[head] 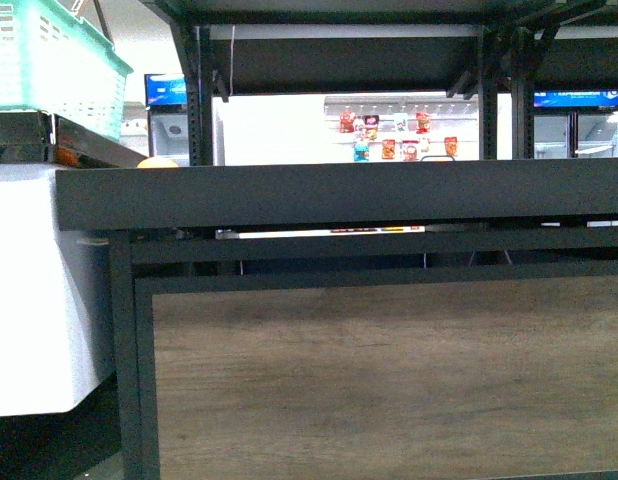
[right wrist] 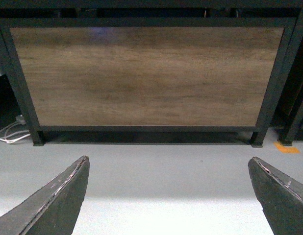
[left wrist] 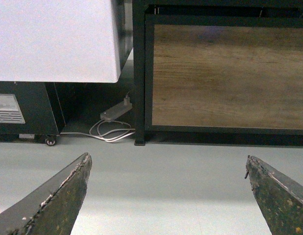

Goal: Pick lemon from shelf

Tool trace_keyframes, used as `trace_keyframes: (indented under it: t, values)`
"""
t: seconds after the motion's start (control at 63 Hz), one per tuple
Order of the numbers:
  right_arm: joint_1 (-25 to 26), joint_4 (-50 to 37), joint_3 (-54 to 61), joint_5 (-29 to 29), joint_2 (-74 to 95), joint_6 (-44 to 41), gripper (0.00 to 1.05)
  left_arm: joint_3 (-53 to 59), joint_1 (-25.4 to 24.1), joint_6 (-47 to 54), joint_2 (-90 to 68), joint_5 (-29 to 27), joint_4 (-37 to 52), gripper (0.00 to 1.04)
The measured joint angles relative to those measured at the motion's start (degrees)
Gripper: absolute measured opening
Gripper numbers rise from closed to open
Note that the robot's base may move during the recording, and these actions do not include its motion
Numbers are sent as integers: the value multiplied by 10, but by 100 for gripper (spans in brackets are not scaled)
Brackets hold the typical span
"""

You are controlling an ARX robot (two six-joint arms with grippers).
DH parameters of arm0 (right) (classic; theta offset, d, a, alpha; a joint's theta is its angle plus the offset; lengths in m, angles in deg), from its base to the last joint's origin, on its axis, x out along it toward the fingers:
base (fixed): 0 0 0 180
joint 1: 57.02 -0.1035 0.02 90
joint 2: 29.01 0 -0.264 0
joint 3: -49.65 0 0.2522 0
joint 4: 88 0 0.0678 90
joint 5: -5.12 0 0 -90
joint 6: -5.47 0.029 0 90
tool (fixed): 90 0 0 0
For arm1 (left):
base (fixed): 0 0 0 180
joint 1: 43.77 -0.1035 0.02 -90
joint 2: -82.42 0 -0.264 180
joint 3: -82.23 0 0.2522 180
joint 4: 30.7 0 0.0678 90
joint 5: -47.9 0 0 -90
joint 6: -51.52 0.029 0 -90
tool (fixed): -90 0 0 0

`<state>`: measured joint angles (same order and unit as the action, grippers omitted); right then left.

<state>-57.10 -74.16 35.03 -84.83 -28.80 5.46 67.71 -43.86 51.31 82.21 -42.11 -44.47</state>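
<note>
While left gripper (left wrist: pixel 166 196) and right gripper (right wrist: pixel 168 196) gape empty, low before the panel (right wrist: pixel 146 73) of the shelf (head: pixel 199 100), reaching is not begun; the lemon is likely the yellow-orange sliver above the tray lip (head: pixel 339 195), so an arm must rise first.

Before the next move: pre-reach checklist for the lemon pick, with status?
1. Left pincer open and empty: ok.
2. Right pincer open and empty: ok.
3. Lemon located: cannot tell. Only a yellow-orange sliver shows above the shelf front lip.
4. Pincers at tray height: not ok. Both wrist views face the wood panel and floor.
5. Cable clear of left pincer: ok. It lies by the shelf leg.
</note>
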Motion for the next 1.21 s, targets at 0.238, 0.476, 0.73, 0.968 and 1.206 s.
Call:
trace_keyframes:
  t: [0.238,0.476,0.73,0.968,1.206]
  values:
    - [0,0,0,0,0,0,97,0,0,0,0,0,0,97]
    - [0,0,0,0,0,0,97,0,0,0,0,0,0,97]
    - [0,0,0,0,0,0,97,0,0,0,0,0,0,97]
    - [0,0,0,0,0,0,97,0,0,0,0,0,0,97]
    - [0,0,0,0,0,0,97,0,0,0,0,0,0,97]
